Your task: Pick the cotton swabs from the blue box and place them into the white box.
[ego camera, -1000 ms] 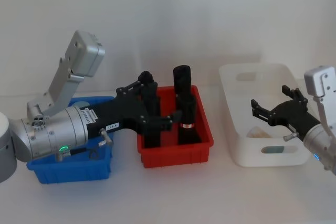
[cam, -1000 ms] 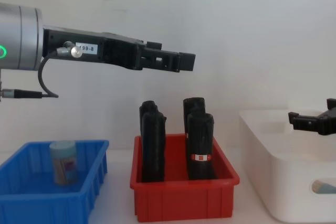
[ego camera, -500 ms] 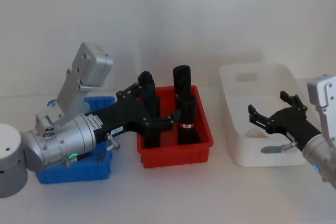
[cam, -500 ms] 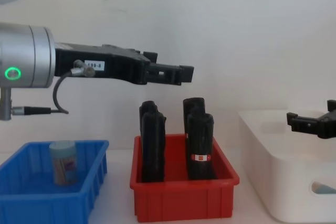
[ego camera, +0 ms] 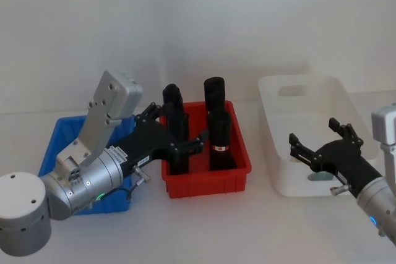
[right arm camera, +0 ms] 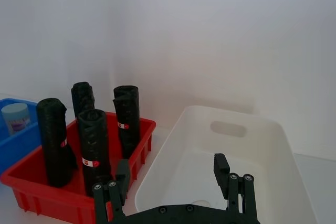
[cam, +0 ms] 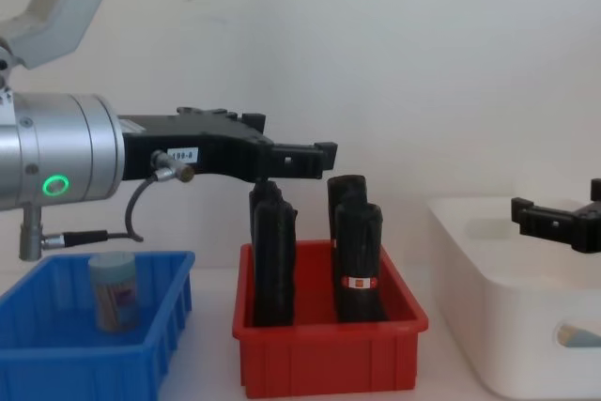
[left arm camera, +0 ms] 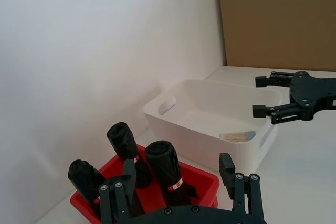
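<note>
One tub of cotton swabs [cam: 115, 290] stands upright in the blue box [cam: 84, 356], also seen as a pale-capped tub [right arm camera: 16, 117]. Another tub [left arm camera: 237, 136] lies on the floor of the white box [left arm camera: 202, 142] and shows through its handle cut-out [cam: 577, 333]. My left gripper [ego camera: 179, 129] hangs open and empty above the near left part of the red bin, to the right of the blue box [ego camera: 52, 153]. Over the white box's [ego camera: 278, 153] front edge, my right gripper [ego camera: 312, 131] is open with nothing in it.
A red bin [ego camera: 207, 180] with several tall black bottles [cam: 357, 255] stands between the blue and white boxes, right under the left gripper. The left arm's body covers much of the blue box in the head view. Bare table lies in front of the bins.
The left arm has drawn back toward me and sunk lower, its gripper sliding left over the red bin. The right gripper has pulled back toward the white box's front edge.
</note>
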You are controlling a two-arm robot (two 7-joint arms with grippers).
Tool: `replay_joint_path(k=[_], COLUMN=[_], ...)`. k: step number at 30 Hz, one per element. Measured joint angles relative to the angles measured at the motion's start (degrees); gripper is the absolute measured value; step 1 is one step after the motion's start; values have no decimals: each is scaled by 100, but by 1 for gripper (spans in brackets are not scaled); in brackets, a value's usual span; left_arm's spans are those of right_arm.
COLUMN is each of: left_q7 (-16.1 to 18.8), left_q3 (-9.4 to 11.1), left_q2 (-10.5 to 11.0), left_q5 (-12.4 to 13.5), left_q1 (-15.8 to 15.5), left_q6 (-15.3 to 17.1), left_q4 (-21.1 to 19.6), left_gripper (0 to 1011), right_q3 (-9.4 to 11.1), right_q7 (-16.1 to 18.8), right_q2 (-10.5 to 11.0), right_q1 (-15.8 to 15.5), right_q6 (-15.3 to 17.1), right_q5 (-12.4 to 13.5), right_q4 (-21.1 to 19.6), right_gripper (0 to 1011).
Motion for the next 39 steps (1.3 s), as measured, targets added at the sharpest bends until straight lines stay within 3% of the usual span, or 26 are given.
replay_joint_path(k=[15, 29, 39], left_q7=[1152, 2207, 2525], left_q3=[242, 462, 528], left_q2=[-132, -254, -289], left_q5=[257, 493, 563], left_q1=[306, 579, 663], left_q6=[-506, -970, -1113], left_q4=[54, 102, 116], left_gripper=[1004, 1004, 1004], right_q3=[34, 35, 33], right_q7=[-252, -279, -277], right_q2=[37, 38, 38], right_q1=[-739, -816, -816], right_q6=[16, 17, 14], right_q5=[238, 263, 262], right_q4=[-916, -1006, -1006], right_gripper=[1001, 1001, 1002])
